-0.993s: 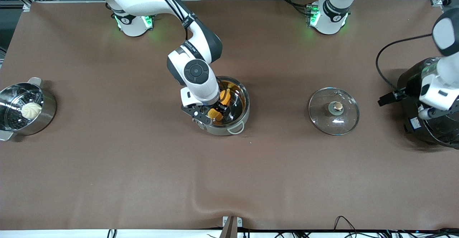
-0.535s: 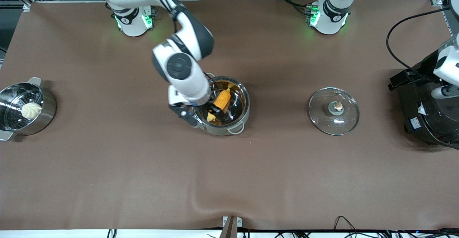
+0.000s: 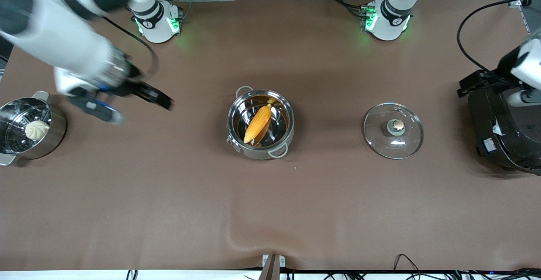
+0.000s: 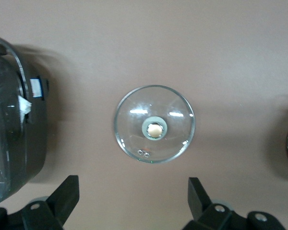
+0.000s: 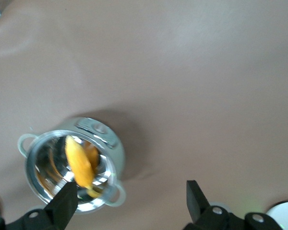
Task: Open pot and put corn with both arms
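Note:
The steel pot (image 3: 253, 151) stands open in the middle of the table. The corn (image 3: 258, 123) lies slanted inside it, free of any gripper. The glass lid (image 3: 405, 138) with its tan knob lies flat on the table toward the left arm's end. My right gripper (image 3: 141, 110) is open and empty, up in the air between the pot and the steamer. The right wrist view shows its fingers (image 5: 197, 196) spread, with the pot (image 5: 105, 139) and corn (image 5: 79, 165) below. My left gripper (image 4: 133, 187) is open and empty, high beside the lid (image 4: 134, 124).
A steel steamer pot (image 3: 59, 132) with a white bun stands at the right arm's end. A large black rice cooker (image 3: 507, 132) stands at the left arm's end, also in the left wrist view (image 4: 9, 139). The left arm's hand hangs over it.
My right gripper has let go of the corn, which now lies in the pot. It has swung away toward the steamer. The left arm has risen slightly over the rice cooker.

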### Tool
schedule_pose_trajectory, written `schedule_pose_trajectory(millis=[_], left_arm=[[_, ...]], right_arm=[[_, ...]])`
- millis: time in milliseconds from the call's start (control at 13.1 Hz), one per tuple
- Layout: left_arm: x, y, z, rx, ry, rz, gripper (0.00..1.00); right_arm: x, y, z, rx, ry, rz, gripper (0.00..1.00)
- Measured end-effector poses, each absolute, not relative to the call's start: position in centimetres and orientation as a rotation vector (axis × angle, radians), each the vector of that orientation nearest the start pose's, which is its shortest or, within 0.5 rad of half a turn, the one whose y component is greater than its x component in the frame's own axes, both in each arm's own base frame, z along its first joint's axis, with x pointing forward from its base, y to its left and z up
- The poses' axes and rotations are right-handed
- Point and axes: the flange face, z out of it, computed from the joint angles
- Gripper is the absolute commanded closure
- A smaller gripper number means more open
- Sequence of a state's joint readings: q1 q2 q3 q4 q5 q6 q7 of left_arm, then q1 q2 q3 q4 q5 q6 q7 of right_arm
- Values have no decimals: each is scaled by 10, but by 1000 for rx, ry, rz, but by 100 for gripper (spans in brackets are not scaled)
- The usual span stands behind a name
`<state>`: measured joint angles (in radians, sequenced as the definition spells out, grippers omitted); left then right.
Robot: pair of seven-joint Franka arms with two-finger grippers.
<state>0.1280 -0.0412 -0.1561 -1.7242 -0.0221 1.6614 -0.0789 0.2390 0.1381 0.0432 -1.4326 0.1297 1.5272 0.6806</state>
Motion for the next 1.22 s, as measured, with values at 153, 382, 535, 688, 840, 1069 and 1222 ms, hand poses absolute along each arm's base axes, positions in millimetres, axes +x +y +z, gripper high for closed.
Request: schedule_pose_trajectory(millis=[153, 382, 535, 688, 840, 1069, 1222], left_arm=[[544, -39, 589, -3145, -24, 35, 0], [543, -42, 604, -3141, -12, 13, 0], [542, -39, 614, -3141, -21, 3, 0], [541, -38, 618, -3141, -24, 13, 0], [540, -36, 621, -3140, -27, 23, 0], [539, -48, 642, -3145, 10, 18, 0], [542, -46, 649, -3147, 7, 22, 0]], right_arm=[[558, 117, 636, -3007, 428, 117, 0], [555, 22, 656, -3115, 146, 16, 0], [549, -17, 664, -3198, -22, -18, 0], [543, -32, 674, -3213, -45, -59, 0], [541, -35, 679, -3213, -48, -93, 0], [543, -36, 664, -3210, -52, -90, 0], [544, -35, 651, -3193, -52, -65, 0]])
